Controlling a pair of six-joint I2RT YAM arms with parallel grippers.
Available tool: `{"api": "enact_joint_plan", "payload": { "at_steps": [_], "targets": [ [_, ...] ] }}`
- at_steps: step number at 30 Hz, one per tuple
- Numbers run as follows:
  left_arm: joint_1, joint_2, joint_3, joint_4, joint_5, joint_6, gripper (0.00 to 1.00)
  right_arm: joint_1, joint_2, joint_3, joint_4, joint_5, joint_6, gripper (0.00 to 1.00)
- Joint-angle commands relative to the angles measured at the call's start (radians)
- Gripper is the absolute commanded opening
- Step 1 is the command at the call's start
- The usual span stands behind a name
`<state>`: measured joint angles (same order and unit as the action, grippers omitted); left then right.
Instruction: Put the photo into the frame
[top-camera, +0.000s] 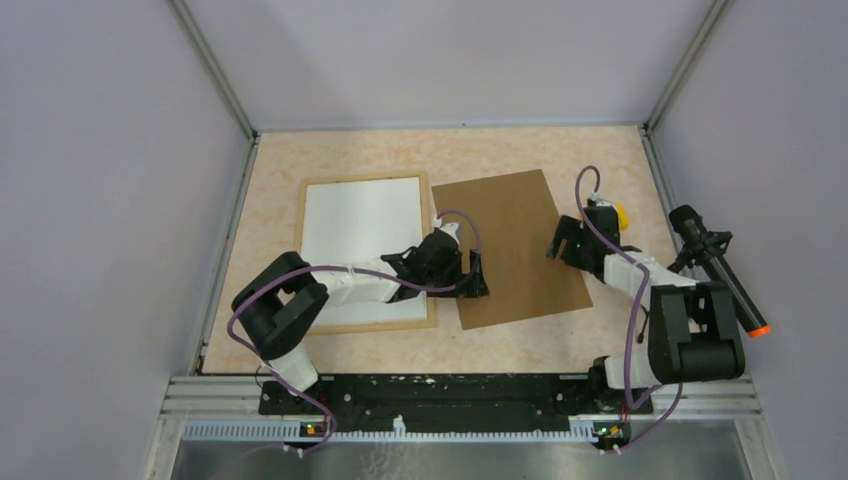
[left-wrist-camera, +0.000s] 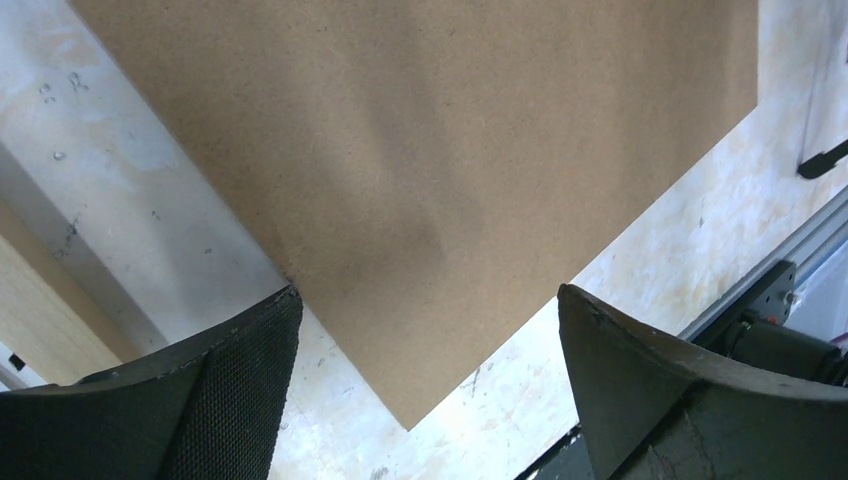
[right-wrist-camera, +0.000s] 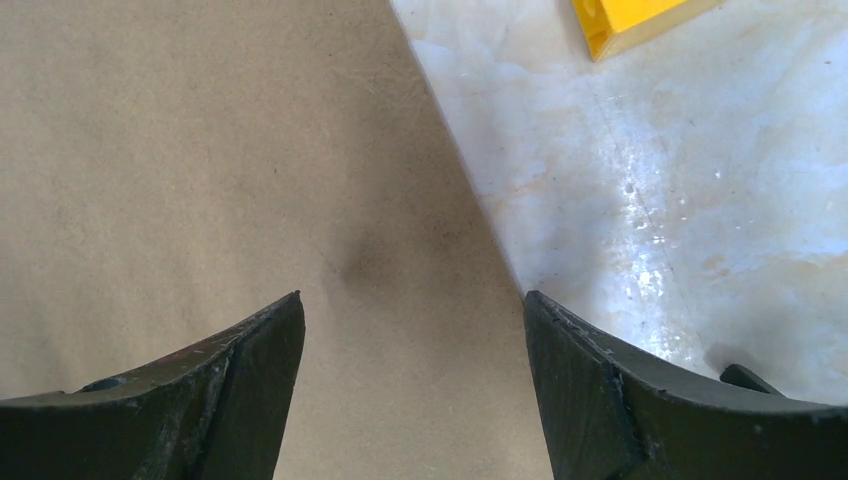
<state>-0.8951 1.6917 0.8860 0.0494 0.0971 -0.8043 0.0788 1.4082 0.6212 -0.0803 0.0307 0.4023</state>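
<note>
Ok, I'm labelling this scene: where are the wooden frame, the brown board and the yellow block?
wooden frame (top-camera: 365, 179): top view, on its far rail.
brown board (top-camera: 515, 250): top view, middle of its face.
yellow block (right-wrist-camera: 630, 20): right wrist view, on its top face.

one frame, one brown board, one yellow block
</note>
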Motion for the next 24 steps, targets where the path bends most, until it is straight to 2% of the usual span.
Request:
{"api": "enact_joint_plan", "payload": {
  "at_steps": [1, 9, 17, 24],
  "targets": [
    [-0.013, -0.065, 0.095, 0.055, 0.124, 0.02, 0.99, 0.02, 0.0, -0.096, -0.058, -0.278, 0.061, 0.77],
    [-0.014, -0.185, 0.083, 0.033, 0.107, 0.05, 0.99, 0.021, -0.09, -0.152, -0.058, -0.335, 0.094, 0.77],
    [-0.013, -0.225, 0.075, -0.032, 0.101, 0.099, 0.99, 0.022, -0.117, -0.142, -0.101, -0.26, 0.092, 0.77],
    [-0.013, -0.209, -0.027, -0.04, 0.152, 0.125, 0.99, 0.065, -0.151, -0.125, -0.138, -0.224, 0.087, 0.75]
  ]
}}
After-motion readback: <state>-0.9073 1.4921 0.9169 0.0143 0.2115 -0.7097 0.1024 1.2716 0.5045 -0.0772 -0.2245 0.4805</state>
